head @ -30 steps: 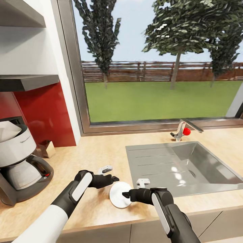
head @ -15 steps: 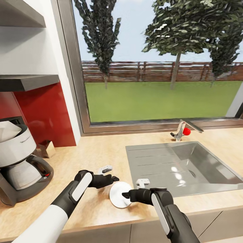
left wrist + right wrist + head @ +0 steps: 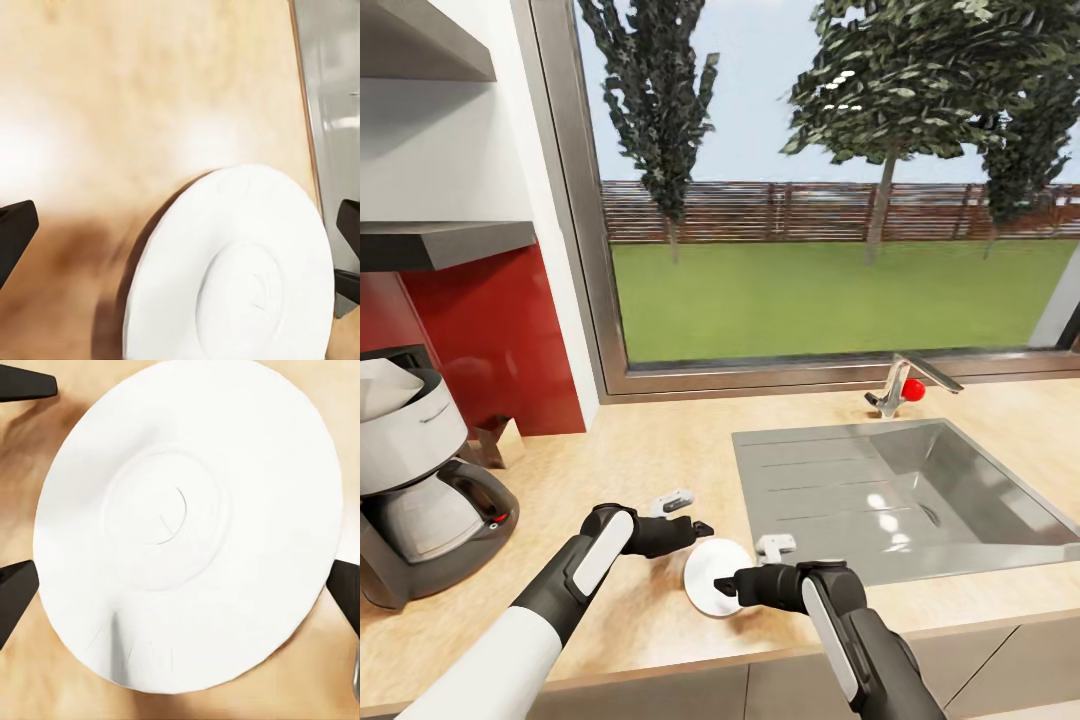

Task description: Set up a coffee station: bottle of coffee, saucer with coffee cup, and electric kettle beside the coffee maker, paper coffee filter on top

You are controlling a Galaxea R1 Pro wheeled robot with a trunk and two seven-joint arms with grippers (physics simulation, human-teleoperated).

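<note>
The saucer (image 3: 708, 572), a small flat white plate, lies on the kitchen countertop (image 3: 640, 450) near its front edge, left of the sink. My right gripper (image 3: 750, 566) is open and hovers over it; in the right wrist view the saucer (image 3: 187, 521) spans the gap between the two dark fingertips (image 3: 15, 594). My left gripper (image 3: 688, 513) is open just behind the saucer, holding nothing; its wrist view has the saucer (image 3: 240, 277) low between its fingers. The coffee maker (image 3: 415, 480) stands at far left with the paper coffee filter (image 3: 380, 385) on top.
A steel sink (image 3: 900, 490) with a faucet (image 3: 900, 385) and red knob takes up the right of the worktop. A small brown box (image 3: 495, 440) stands against the red backsplash (image 3: 490, 340). A dark shelf (image 3: 440, 240) hangs above the coffee maker. A large window is behind.
My right gripper has shifted slightly left and toward the counter's front edge, further over the saucer. The left arm and the saucer have stayed put.
</note>
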